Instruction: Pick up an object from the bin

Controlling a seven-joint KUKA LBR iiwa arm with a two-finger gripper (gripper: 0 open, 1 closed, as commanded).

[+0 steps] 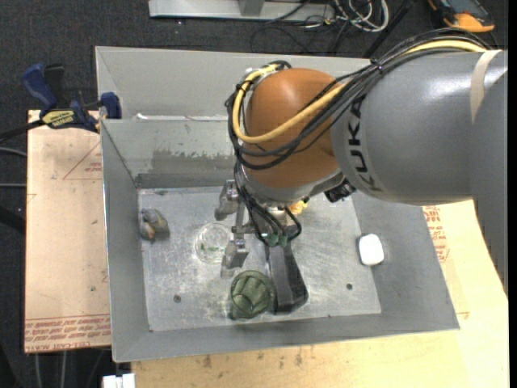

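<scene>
Grey metal bin (pixel 121 241): a sloped-wall tray with a scratched floor and a few loose things lying well apart.
Brown-grey lump (pixel 151 225): at the far left of the floor, near the left wall, by itself.
Clear cup (pixel 212 242): a see-through round piece left of centre, just beside the gripper's metal parts.
Gripper (pixel 258 255): low over the middle of the floor, under the orange cover; I cannot tell whether it is open or closed, and nothing can be seen held in it.
Green bundle (pixel 249 294): a dark green rounded thing at the front middle of the floor, the nearest thing to the gripper, just below it.
Black strip (pixel 287 280): touches the bundle's right side; I cannot tell whether it is part of the gripper or a loose thing.
Orange cover (pixel 287 128): a rounded cover on the wrist, wrapped in yellow and black cables, hiding the floor's back middle.
Arm (pixel 428 128): grey, coming in from the right, with "KUKA" on it in dark letters.
White piece (pixel 371 250): small and rounded, on the right of the floor, well apart from the gripper.
</scene>
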